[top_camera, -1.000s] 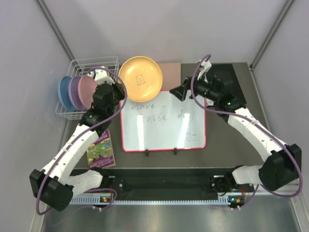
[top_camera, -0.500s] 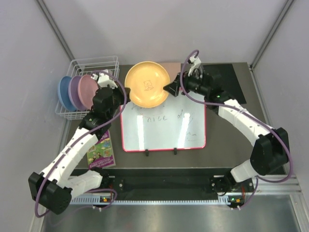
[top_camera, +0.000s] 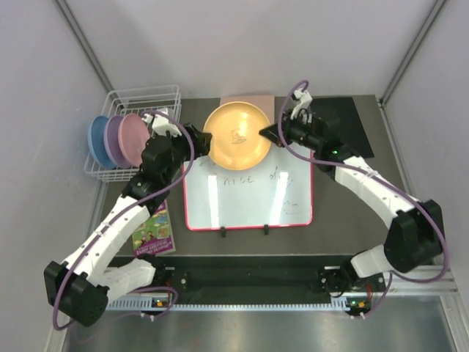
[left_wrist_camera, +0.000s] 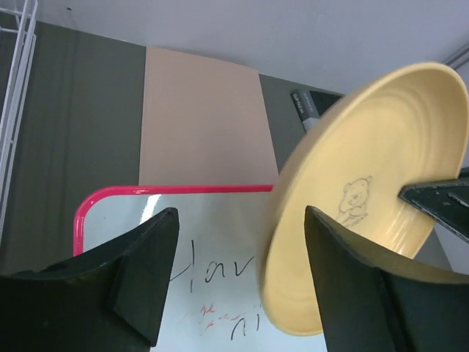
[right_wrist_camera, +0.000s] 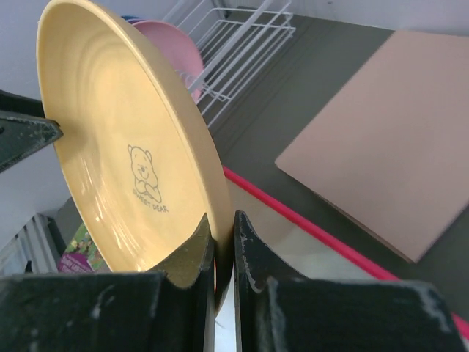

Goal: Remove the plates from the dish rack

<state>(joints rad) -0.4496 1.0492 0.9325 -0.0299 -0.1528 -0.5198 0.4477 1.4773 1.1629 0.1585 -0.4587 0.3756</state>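
From above, the orange-yellow plate (top_camera: 237, 136) is hanging tilted over the far edge of the red-framed whiteboard (top_camera: 249, 194), between the two arms. The right gripper (top_camera: 265, 133) is pinching its right rim, and the left gripper (top_camera: 202, 139) is sitting just beside its left rim. A blue plate (top_camera: 96, 141), a lilac plate (top_camera: 114, 141) and a pink plate (top_camera: 135, 137) are standing on edge in the white wire dish rack (top_camera: 143, 93), far left.

Left wrist: the left gripper (left_wrist_camera: 238, 282) is standing with jaws spread wide, grasping nothing – the orange-yellow plate (left_wrist_camera: 366, 191) is showing past one finger, above the whiteboard (left_wrist_camera: 139, 220) and a tan mat (left_wrist_camera: 198, 125).

Right wrist: the right gripper (right_wrist_camera: 223, 236) is clamping the orange-yellow plate (right_wrist_camera: 124, 147) at its rim, with the pink plate (right_wrist_camera: 179, 48) and dish rack (right_wrist_camera: 242, 37) behind.
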